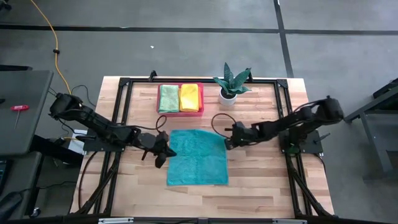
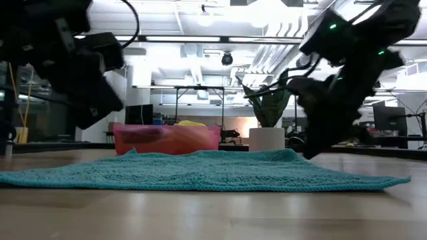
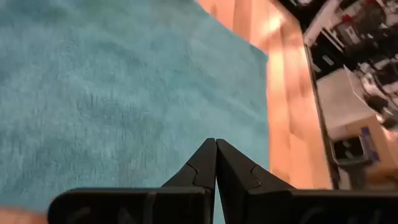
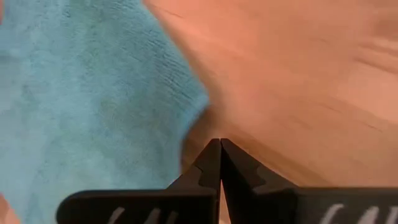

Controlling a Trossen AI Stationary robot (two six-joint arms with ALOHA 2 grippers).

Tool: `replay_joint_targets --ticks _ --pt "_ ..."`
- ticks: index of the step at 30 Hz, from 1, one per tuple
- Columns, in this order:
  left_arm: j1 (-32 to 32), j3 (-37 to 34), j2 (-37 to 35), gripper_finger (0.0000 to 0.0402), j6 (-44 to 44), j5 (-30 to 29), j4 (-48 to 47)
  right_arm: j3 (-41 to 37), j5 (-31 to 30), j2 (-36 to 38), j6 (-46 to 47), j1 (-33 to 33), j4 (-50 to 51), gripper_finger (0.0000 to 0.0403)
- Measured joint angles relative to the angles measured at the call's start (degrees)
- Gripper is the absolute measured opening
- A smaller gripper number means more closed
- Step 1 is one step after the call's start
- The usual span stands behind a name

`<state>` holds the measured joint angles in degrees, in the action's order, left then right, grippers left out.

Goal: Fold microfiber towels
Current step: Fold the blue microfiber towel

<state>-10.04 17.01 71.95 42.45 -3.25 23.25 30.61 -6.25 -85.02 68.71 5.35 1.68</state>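
Note:
A teal microfiber towel (image 1: 198, 157) lies spread flat in the middle of the table. My left gripper (image 1: 163, 152) is shut and hangs over the towel's left edge. The low view shows it (image 2: 93, 110) clear above the cloth, and its own wrist view shows the shut fingertips (image 3: 216, 142) over the teal towel (image 3: 124, 93). My right gripper (image 1: 227, 142) is shut at the towel's far right corner (image 4: 196, 102). Its fingertips (image 4: 220, 142) are over bare wood just beside that corner. Whether they touch the table I cannot tell.
A pink tray (image 1: 180, 112) at the far edge holds a folded light green towel (image 1: 168, 98) and a folded yellow towel (image 1: 189, 97). A potted plant (image 1: 231, 84) in a white pot stands to its right. Bare wood (image 1: 261, 180) lies around the teal towel.

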Motion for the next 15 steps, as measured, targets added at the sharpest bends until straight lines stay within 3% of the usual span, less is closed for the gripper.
replay_joint_targets --ticks 7,15 --pt "0.3 3.1 7.6 0.0 1.0 -1.9 0.6 0.8 5.0 -5.9 -1.2 -2.3 -6.1 0.0" --pt "0.1 7.8 18.6 0.0 3.9 1.4 1.0 0.9 0.4 -5.9 0.5 -3.1 -11.5 0.0"
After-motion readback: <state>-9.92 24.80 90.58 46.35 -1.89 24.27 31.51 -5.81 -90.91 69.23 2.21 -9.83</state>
